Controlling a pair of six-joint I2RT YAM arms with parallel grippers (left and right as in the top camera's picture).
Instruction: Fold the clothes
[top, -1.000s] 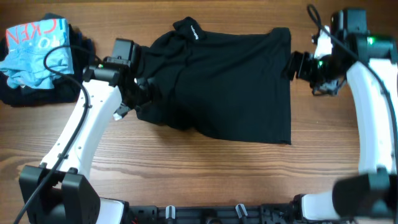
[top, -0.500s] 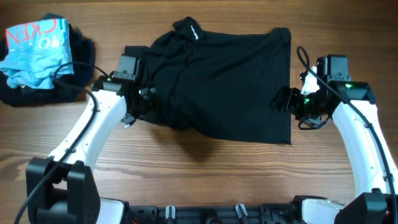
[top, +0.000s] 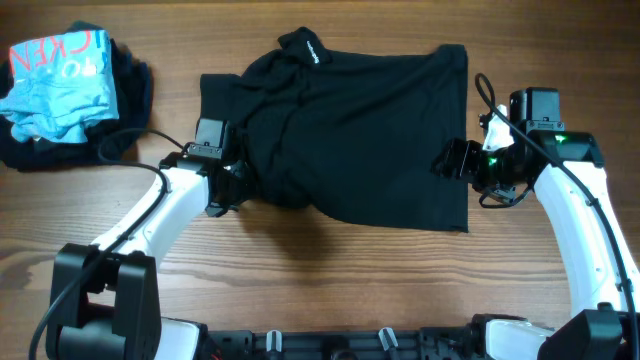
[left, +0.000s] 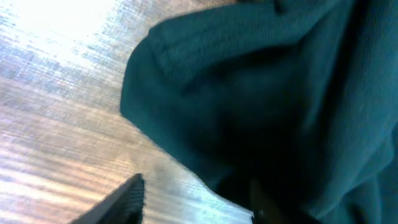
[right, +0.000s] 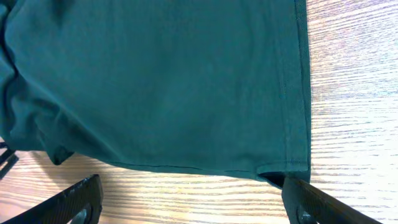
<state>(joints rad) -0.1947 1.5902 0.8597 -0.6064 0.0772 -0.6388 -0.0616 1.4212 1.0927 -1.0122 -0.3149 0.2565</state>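
The clothes are one black T-shirt (top: 370, 130) lying spread on the wooden table (top: 320, 275), collar (top: 308, 46) at the back left. My left gripper (top: 233, 186) sits low at the shirt's bunched front-left edge. In the left wrist view the left gripper (left: 196, 208) has its jaws apart; one finger (left: 121, 200) is over bare wood and the other is a dark shape against the fabric fold (left: 249, 106). My right gripper (top: 449, 160) is at the shirt's right hem. The right gripper (right: 199, 205) stands wide open above the hem (right: 186, 167), holding nothing.
A light-blue garment with red lettering (top: 58, 75) lies on a dark heap (top: 128, 75) at the back left corner. A black cable (top: 120, 140) loops from my left gripper back along the arm. Bare wood shows along the front of the table.
My left gripper slid toward the front along the shirt's left edge, uncovering the left sleeve, and its jaws narrowed. My right gripper came down from the back right corner to the middle of the right hem.
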